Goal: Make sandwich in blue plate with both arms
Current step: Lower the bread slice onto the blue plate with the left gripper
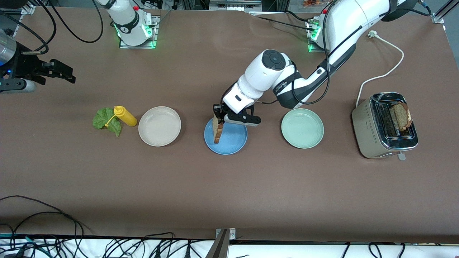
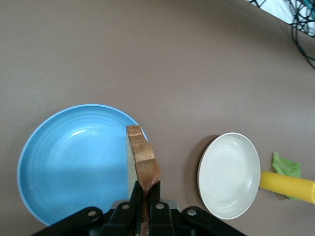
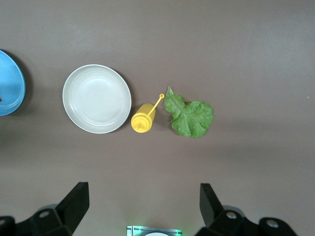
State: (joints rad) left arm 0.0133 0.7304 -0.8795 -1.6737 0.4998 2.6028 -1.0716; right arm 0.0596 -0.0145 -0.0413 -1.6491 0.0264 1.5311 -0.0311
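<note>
Our left gripper (image 1: pixel 217 120) is clamped on a toast slice (image 1: pixel 217 129), held on edge over the blue plate (image 1: pixel 229 140). Toast looks light, stiff and crumbly, so we grip the crust gently. Our right gripper (image 3: pixel 142 206) waits spread wide, empty, above the lettuce (image 3: pixel 189 117), which looks limp and tearable; a second slice (image 1: pixel 401 116) sits in the toaster (image 1: pixel 373 143).

Bread slice (image 1: pixel 217 129): you see it brown, on edge, clamped by the left gripper (image 1: pixel 217 120) over the plate's rim.
Blue plate (image 1: pixel 231 138): round, directly under that gripper.
Second slice (image 1: pixel 400 116): in the toaster slot.
Lettuce (image 1: pixel 105 120): flat, below the right gripper (image 3: pixel 142 201).
</note>
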